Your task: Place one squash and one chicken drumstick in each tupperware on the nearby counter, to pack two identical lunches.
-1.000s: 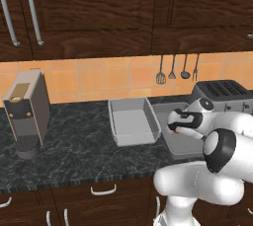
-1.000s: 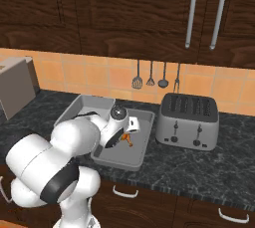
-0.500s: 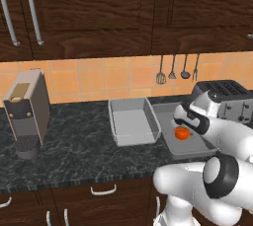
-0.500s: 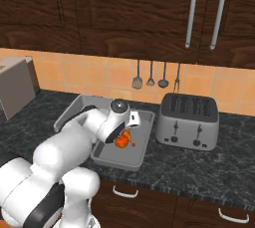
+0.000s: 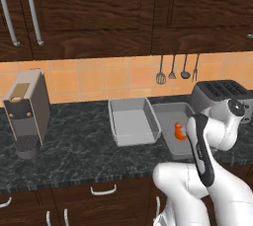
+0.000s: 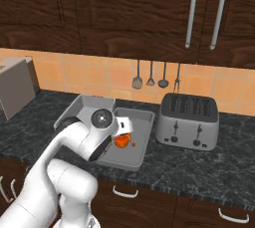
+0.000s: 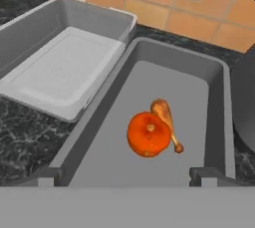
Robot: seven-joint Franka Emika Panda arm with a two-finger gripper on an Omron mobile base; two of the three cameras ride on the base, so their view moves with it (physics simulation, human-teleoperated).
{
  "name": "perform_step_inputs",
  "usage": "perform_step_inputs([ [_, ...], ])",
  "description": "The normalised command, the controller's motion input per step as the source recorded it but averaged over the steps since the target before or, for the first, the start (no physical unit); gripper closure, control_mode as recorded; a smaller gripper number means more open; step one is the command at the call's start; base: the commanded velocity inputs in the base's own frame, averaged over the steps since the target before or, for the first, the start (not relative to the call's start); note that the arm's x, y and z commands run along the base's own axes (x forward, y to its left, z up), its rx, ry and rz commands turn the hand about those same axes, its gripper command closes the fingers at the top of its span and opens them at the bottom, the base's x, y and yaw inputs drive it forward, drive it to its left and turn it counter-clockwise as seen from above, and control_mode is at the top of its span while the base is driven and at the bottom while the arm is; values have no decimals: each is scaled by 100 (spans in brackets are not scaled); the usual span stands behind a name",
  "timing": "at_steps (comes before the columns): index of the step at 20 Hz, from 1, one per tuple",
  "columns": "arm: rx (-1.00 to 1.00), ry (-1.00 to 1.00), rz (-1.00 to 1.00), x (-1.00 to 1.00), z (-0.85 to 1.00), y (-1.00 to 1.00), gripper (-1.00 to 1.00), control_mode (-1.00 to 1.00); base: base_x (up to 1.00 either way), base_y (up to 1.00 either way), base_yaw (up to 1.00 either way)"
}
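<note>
A: Largest first. Counter point(image 5: 84, 151), marbled black-grey, runs the full width under dark cabinets.

B: Noted. On it: toaster point(image 6: 188, 120) at the right, two tupperware trays side by side, touching along their long walls.

A: Left tray point(image 7: 35, 38): nothing inside. Right tray point(image 7: 219, 102): holds one orange squash point(image 7: 148, 134) and one chicken drumstick point(image 7: 166, 121), the two touching, near mid-floor.

B: Gripper point(image 7: 127, 178)?

A: Above the near end of the right tray, fingers point(image 7: 46, 177) spread wide apart, holding nothing. Squash and drumstick lie free on the tray floor.
</note>
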Motion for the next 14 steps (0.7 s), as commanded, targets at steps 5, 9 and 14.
perform_step_inputs([
  [5, -9, -11, 0, -40, 53, 57, -100, -100, 0, 0, 0],
  [9, -11, -2, 0, -32, 18, 49, -100, -100, 0, 0, 0],
  [14, -7, 0, -2, -30, 0, 21, -100, 100, -59, 7, -6],
])
